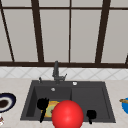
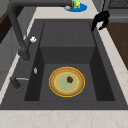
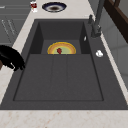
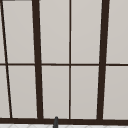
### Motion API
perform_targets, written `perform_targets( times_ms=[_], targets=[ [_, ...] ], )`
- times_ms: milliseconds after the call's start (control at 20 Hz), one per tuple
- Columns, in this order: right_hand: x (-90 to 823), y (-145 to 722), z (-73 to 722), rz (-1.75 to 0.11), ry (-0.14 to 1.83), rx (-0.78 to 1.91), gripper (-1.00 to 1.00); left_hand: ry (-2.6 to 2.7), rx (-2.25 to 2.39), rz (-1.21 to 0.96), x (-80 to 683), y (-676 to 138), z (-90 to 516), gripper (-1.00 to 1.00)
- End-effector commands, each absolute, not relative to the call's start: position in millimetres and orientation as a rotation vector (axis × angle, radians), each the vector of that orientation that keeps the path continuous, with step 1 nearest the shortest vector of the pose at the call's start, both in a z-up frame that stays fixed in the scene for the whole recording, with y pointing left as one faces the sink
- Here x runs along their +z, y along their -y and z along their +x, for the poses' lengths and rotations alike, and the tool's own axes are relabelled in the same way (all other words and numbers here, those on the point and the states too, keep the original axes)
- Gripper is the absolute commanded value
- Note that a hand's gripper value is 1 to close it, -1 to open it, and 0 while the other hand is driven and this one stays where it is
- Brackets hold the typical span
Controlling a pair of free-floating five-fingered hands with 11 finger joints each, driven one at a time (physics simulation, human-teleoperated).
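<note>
A yellow-rimmed plate (image 1: pixel 51 107) (image 2: pixel 60 86) (image 3: pixel 67 48) with a greenish middle lies in the deep left basin of the dark sink (image 1: pixel 75 86), and a small red thing (image 2: pixel 70 79) (image 3: pixel 59 51) sits on it. In the front view a big red ball (image 1: pixel 67 115) covers part of the plate. My left hand (image 1: pixel 42 103) hangs over the left basin beside the plate, fingers relaxed and pointing down, holding nothing. My right hand (image 1: pixel 91 114) (image 2: pixel 100 19) (image 3: pixel 11 58) floats by the sink's front rim over the shallow right basin, also relaxed and holding nothing.
A dark faucet (image 1: pixel 56 71) (image 2: pixel 15 22) (image 3: pixel 97 17) stands behind the sink. A dark blue dish (image 1: pixel 6 101) (image 3: pixel 53 6) and a small red-and-white item (image 3: pixel 33 5) lie on the left counter. A blue plate (image 1: pixel 125 105) (image 2: pixel 76 7) lies on the right counter. A window (image 4: pixel 70 62) rises behind.
</note>
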State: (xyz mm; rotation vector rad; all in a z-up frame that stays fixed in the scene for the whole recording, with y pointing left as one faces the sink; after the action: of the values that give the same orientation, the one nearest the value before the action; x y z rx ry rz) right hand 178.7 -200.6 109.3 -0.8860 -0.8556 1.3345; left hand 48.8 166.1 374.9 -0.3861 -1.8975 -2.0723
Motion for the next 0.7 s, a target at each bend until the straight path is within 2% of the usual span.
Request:
perform_targets(
  times_ms=[0,650],
  targets=[
    [109.3,200.6,178.7,-0.886,0.856,1.334,0.0,1.911,-2.065,-0.378,367.9,-166.1,40.7,-1.0],
    [109.3,200.6,178.7,-0.886,0.856,1.334,0.0,1.881,-2.035,-0.391,335.1,-178.5,1.5,-1.0]
  ],
)
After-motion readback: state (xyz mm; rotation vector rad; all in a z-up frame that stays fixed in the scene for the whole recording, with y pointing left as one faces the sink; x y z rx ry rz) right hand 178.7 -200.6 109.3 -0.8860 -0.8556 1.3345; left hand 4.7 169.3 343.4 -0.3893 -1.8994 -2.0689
